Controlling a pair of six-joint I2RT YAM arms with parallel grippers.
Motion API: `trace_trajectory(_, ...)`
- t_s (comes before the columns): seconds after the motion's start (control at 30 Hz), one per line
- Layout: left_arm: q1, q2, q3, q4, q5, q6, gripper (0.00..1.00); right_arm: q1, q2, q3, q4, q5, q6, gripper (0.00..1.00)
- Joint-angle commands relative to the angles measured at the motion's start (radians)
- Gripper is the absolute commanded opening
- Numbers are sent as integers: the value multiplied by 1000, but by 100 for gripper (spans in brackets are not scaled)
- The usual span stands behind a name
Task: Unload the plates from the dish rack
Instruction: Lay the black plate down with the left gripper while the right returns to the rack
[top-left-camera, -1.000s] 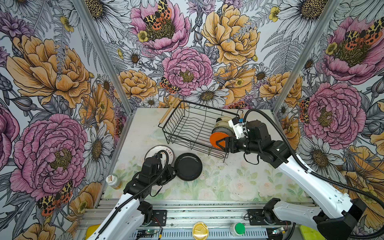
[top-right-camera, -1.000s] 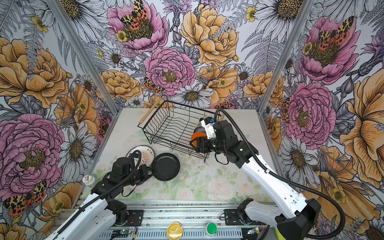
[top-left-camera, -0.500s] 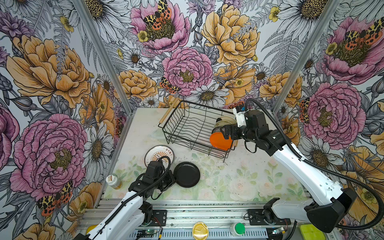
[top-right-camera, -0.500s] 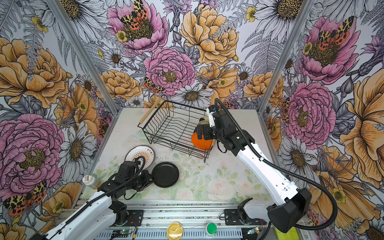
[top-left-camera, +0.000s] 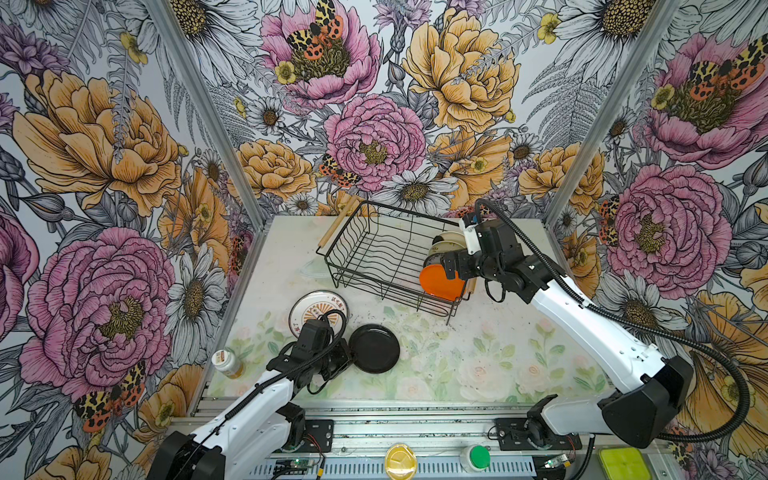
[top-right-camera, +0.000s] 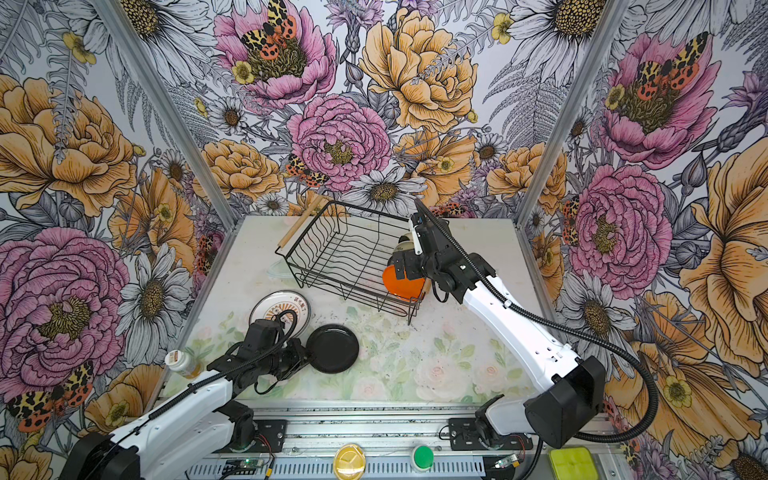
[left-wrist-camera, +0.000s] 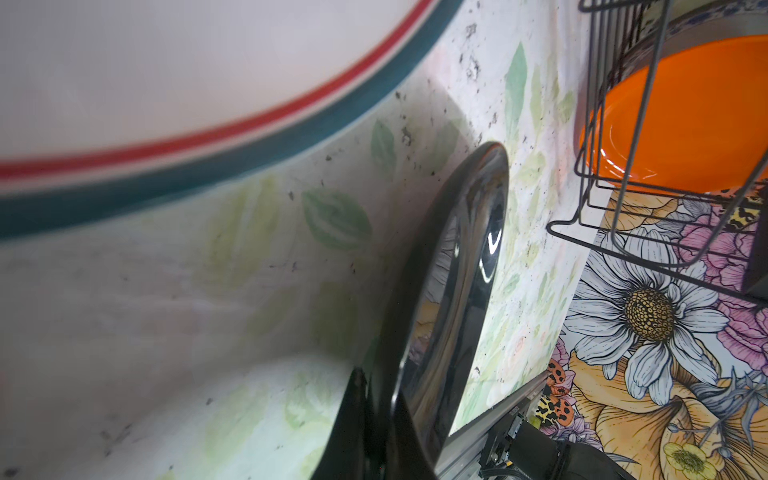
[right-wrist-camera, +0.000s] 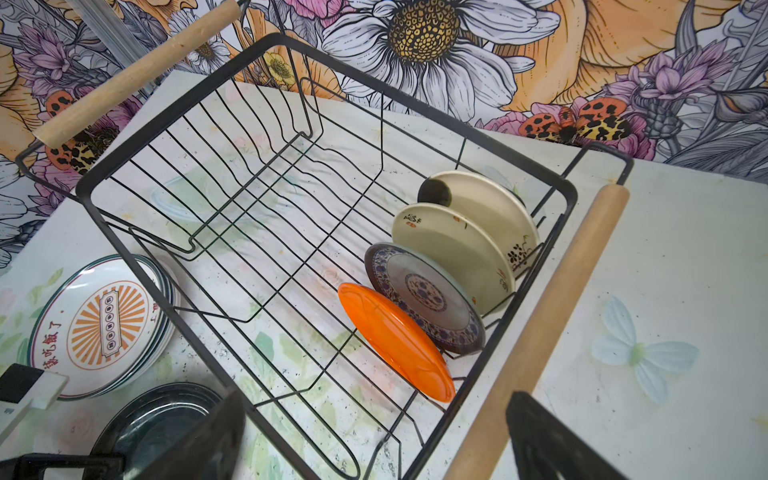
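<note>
The dish rack (top-left-camera: 411, 212) (top-right-camera: 370, 210) (right-wrist-camera: 166, 120) stands at the back of the table. At its right end several plates stand in the slots: an orange plate (right-wrist-camera: 395, 345) (top-left-camera: 440, 284) (top-right-camera: 405, 284) (left-wrist-camera: 685, 116), a blue-patterned one (right-wrist-camera: 424, 295), a cream printed one (right-wrist-camera: 453, 253) and a cream one with a black patch (right-wrist-camera: 478, 203). My right gripper (right-wrist-camera: 374, 440) (top-left-camera: 451, 266) (top-right-camera: 405, 266) hangs open above that end, touching nothing. My left gripper (left-wrist-camera: 378, 415) (top-left-camera: 347, 357) (top-right-camera: 303, 357) is shut on the rim of a black plate (left-wrist-camera: 457, 270) (top-left-camera: 374, 348) (top-right-camera: 332, 348), low at the table's front left.
A white plate with a sunburst motif (top-left-camera: 319, 309) (top-right-camera: 280, 309) (right-wrist-camera: 99, 328) (left-wrist-camera: 166, 83) lies on the table beside the black one, right behind my left wrist. A small white-capped bottle (top-left-camera: 226, 362) stands at the table's left edge. The rack's wooden handle (right-wrist-camera: 552, 328) runs under my right gripper.
My left arm lowered the black plate toward the table. My right gripper opened wider and shifted back over the rack's end; the orange plate stayed in the rack.
</note>
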Motion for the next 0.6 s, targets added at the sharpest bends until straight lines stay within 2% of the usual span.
trace_trajectory(0.0, -8, 5, -7, 60, -18, 10, 1, -4, 11, 29, -12, 14, -50, 99)
trace_trajectory(0.4, -6, 28, -27, 67, -41, 8, 9, -4, 45, 59, -30, 3, -98, 99)
trace_trajectory(0.57, -7, 49, -14, 58, -50, 7, 22, -4, 46, 54, -35, -10, -107, 100)
